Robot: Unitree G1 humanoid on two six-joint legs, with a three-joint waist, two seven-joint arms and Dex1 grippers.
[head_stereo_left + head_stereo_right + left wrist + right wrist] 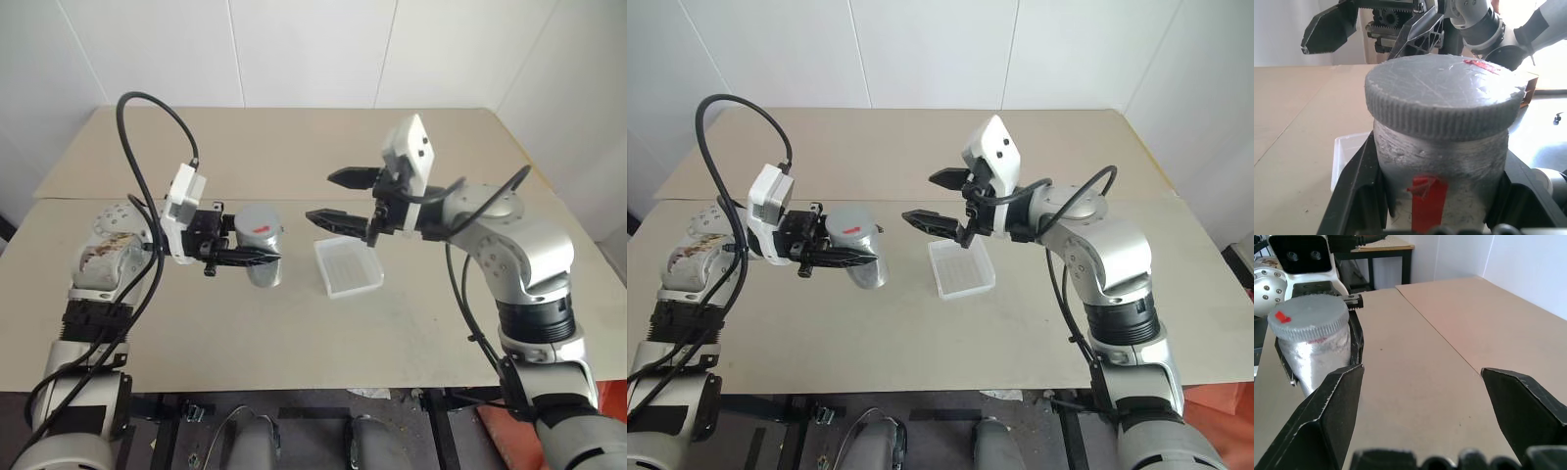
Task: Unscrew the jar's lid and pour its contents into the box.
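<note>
My left gripper (259,254) is shut on the jar (265,273) and holds it in the air above the table, left of the middle. The grey lid (257,227), with a small red mark, sits on the jar (1449,156), whose side carries a red label (1427,198). The contents are hidden inside the cloudy jar. My right gripper (321,196) is open and empty, level with the lid and a short way to its right. Below that gripper, the translucent white box (351,269) lies on the table. In the right wrist view the lid (1308,318) shows beyond the open fingers (1332,411).
The tan table (294,333) has a second tan table (294,137) butted against its far edge, with a seam between them. White walls close the back. A black-legged table (1381,249) stands off to my left.
</note>
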